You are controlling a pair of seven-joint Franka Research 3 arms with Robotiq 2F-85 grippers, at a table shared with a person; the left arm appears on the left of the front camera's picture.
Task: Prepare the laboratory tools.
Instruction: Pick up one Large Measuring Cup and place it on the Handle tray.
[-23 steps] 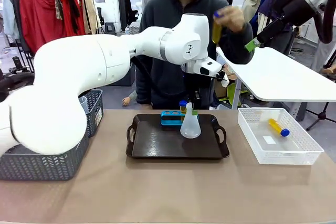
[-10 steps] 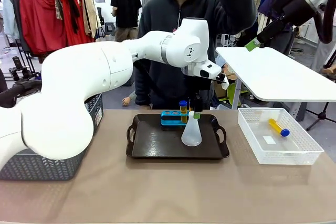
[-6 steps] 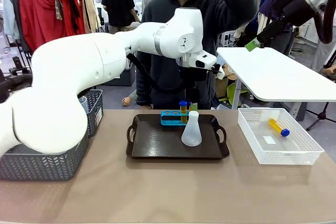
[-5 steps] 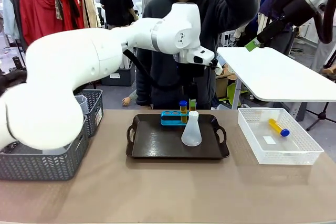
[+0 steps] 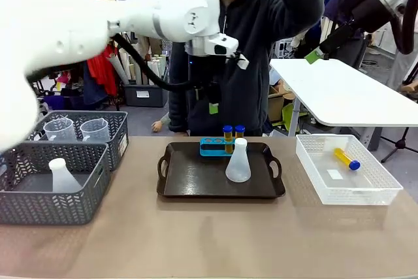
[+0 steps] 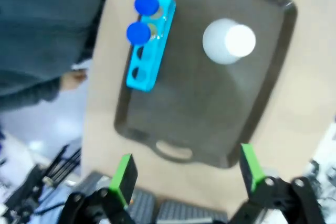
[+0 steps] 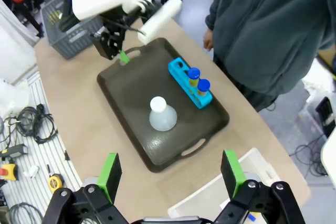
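**Both grippers open and empty above the tray**

The table runs the full width of the front view, with a person in a dark top standing at its far side. The left arm sweeps in from the left, high over the table.

Two grey baskets sit at the table's left edge. The far one holds two clear beakers, side by side. The near one holds a second flask, upright.

The black tray lies in the middle of the table. A white basket sits to its right, apart from it, with a loose tube lying flat inside.

The flask stands upright on the tray, right of centre. The rack is just beyond it, along the tray's far edge. Two tubes stand in the rack's two right holes (blue caps up), and its two left holes are bare.

The left gripper hangs well above the tray, in front of the person. Its fingers are spread wide with nothing between them. The right gripper is high over the table's right side, looking down on the tray. Its fingers are also wide apart and it holds nothing.
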